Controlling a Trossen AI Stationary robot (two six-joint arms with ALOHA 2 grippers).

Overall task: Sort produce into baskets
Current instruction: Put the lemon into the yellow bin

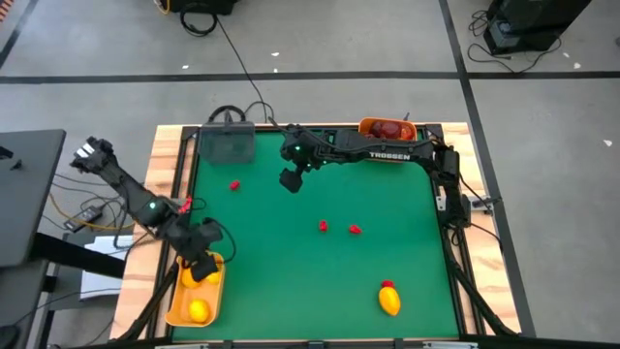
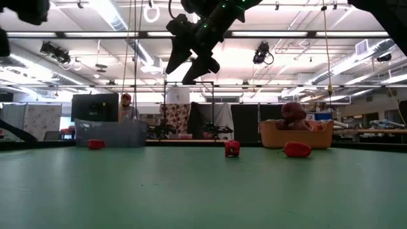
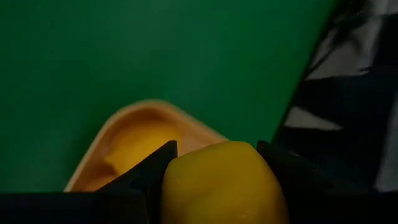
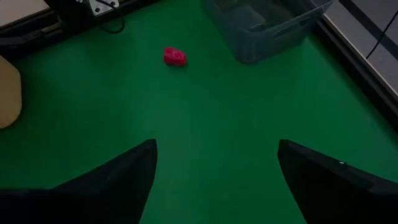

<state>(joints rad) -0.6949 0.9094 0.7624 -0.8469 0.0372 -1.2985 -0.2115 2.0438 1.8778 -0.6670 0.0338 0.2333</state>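
My left gripper (image 1: 201, 264) is over the far end of an orange basket (image 1: 180, 312) at the table's near left, shut on a yellow lemon (image 3: 221, 183). A second lemon (image 1: 199, 310) lies in that basket. My right gripper (image 1: 291, 179) hangs open and empty high above the far middle of the table, and it also shows in the low view (image 2: 194, 60). A small red bit (image 4: 175, 56) and a grey tray (image 4: 261, 25) lie to the left of it. Two more red bits (image 1: 324, 226) (image 1: 356, 230) lie mid-table. A lemon (image 1: 388, 301) with a red bit on it lies near the front right. My left gripper pinches the yellow lemon by its two opposite sides (image 3: 177, 177) between its two fingers (image 3: 152, 171). The fingers come from above, over the basket's far end (image 3: 143, 124). The lemon is clear of the basket's floor.
A second orange basket (image 1: 387, 129) holding dark red fruits stands at the far edge right of the middle. The grey tray (image 1: 226, 145) stands at the far left corner. Wooden rails (image 1: 165, 174) edge the green mat.
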